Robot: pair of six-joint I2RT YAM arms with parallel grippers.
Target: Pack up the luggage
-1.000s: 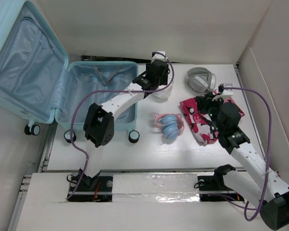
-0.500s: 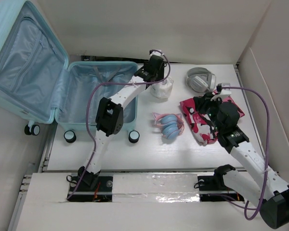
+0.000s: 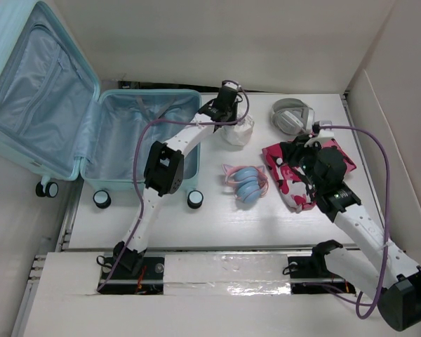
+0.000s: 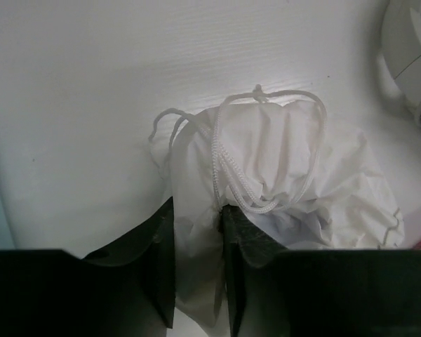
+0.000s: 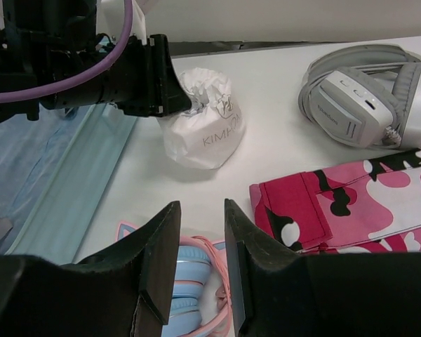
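The pale aqua luggage [image 3: 56,112] lies open at the left, its lid against the wall and its lined base [image 3: 137,140] empty. My left gripper [image 3: 228,112] is shut on the neck of a white drawstring bag [image 4: 288,175], which rests on the table just right of the luggage; the bag also shows in the top view [image 3: 237,130] and the right wrist view [image 5: 203,126]. My right gripper [image 5: 200,263] is open and empty, above the pink camouflage pouch [image 3: 295,172].
Grey-white headphones [image 3: 291,116] lie at the back right, also in the right wrist view [image 5: 368,95]. The luggage's caster wheels [image 3: 195,199] stand on the table's left front. Walls close the back and right sides.
My left arm has stretched further toward the white bag, its gripper moving down onto the bag's neck. The right arm has shifted only a little.
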